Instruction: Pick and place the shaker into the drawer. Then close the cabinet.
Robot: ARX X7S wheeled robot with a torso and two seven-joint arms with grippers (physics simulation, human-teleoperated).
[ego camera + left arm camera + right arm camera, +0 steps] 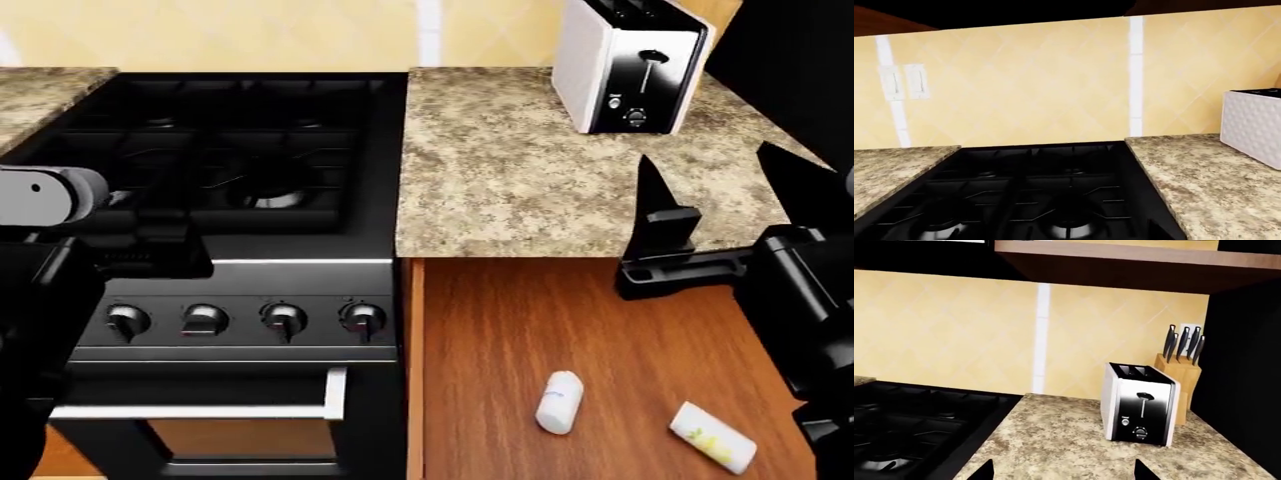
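The drawer (534, 310) stands pulled out below the counter, its reddish-brown wood floor showing. A small white shaker (559, 401) lies on its side on that floor. My right gripper (707, 165) hovers open over the counter's front edge above the drawer's back, holding nothing. In the right wrist view its two black fingertips (985, 471) stand far apart over the speckled counter (1074, 440). My left arm (134, 245) hangs over the stove's front left. Its jaws do not show in either view.
A black gas stove (254, 170) with knobs (283, 318) sits left of the granite counter (534, 170). A toaster (630, 65) stands at the back, a knife block (1178, 371) behind it. A second white cylinder with yellow marks (711, 436) lies in the drawer.
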